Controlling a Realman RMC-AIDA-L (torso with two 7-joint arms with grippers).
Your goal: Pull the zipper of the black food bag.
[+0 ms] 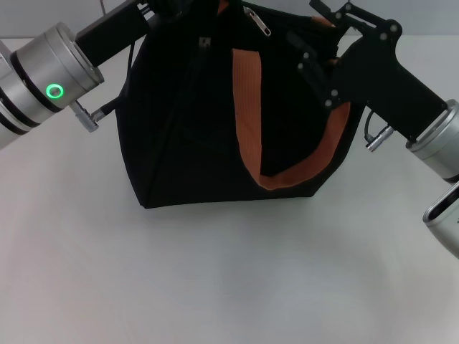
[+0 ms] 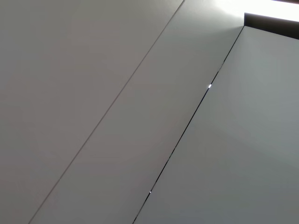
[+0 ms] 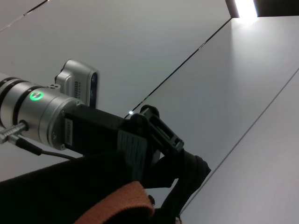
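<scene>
The black food bag stands at the far middle of the table, its orange-brown strap hanging down the front. The silver zipper lies on the bag's top edge, right of its middle. My left gripper is at the bag's top left corner. The right wrist view shows it shut on a raised fold of the bag's black fabric. My right gripper is open at the bag's top right, a short way right of the zipper and not touching it.
The white table stretches in front of the bag. The left wrist view shows only pale panels. The right arm's silver wrist is at the right edge.
</scene>
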